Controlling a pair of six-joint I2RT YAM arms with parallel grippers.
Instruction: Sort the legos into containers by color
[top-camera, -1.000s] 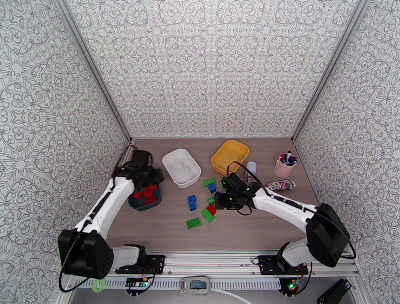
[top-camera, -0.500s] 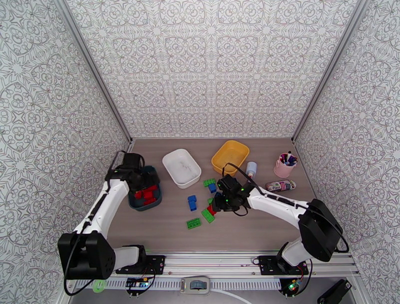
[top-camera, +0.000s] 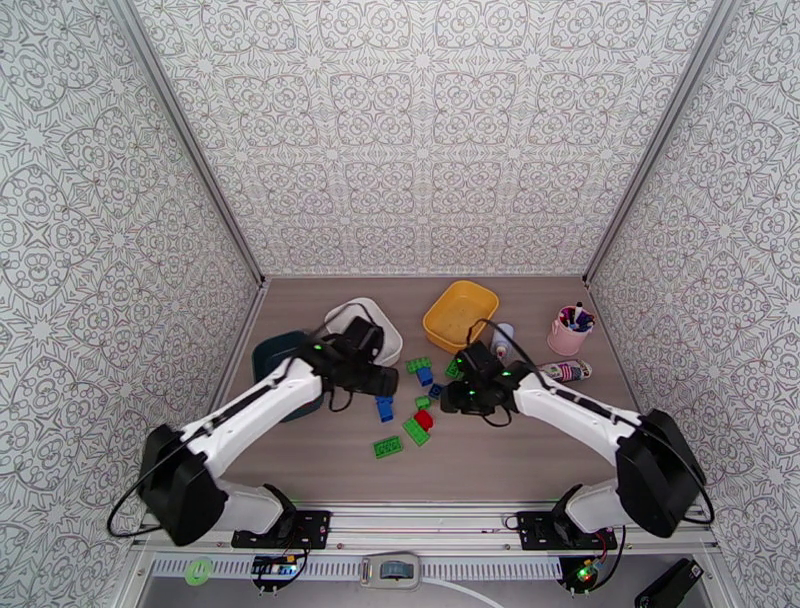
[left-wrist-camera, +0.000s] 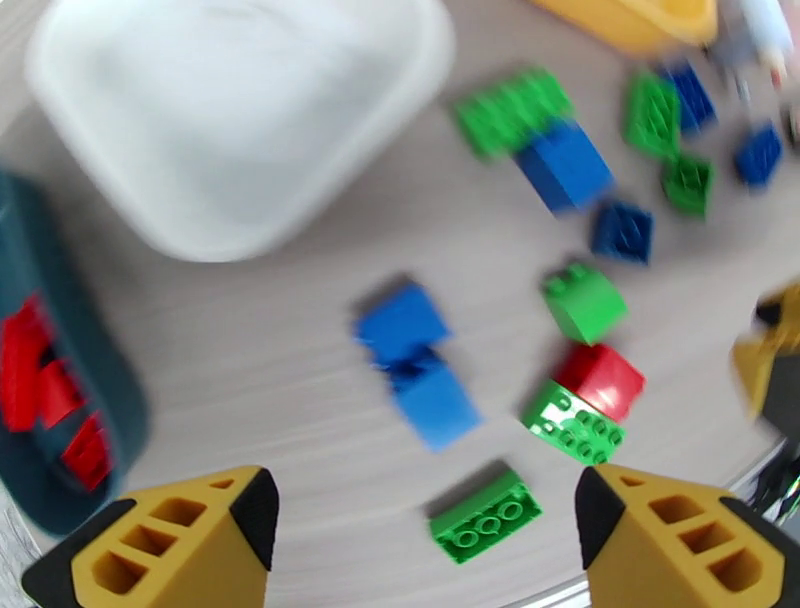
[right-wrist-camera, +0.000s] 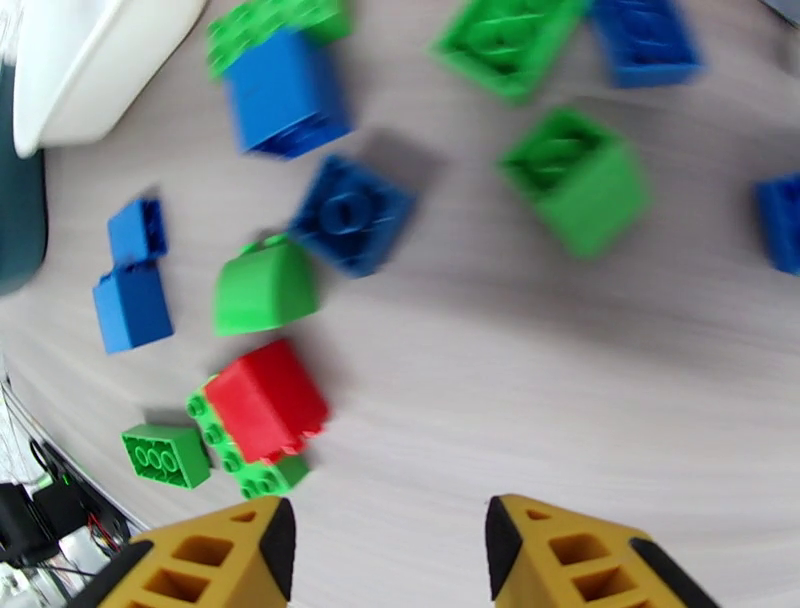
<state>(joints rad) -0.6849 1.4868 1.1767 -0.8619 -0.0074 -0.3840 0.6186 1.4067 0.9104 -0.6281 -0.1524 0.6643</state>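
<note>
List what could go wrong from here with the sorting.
1. In the top view both arms reach over the same loose bricks. The left gripper and the right gripper are both open and close together, so they might collide if both go down at once.
2. The red brick lies touching a green brick. A grab at the red one may drag the green one along and sort it with the wrong colour.
</note>
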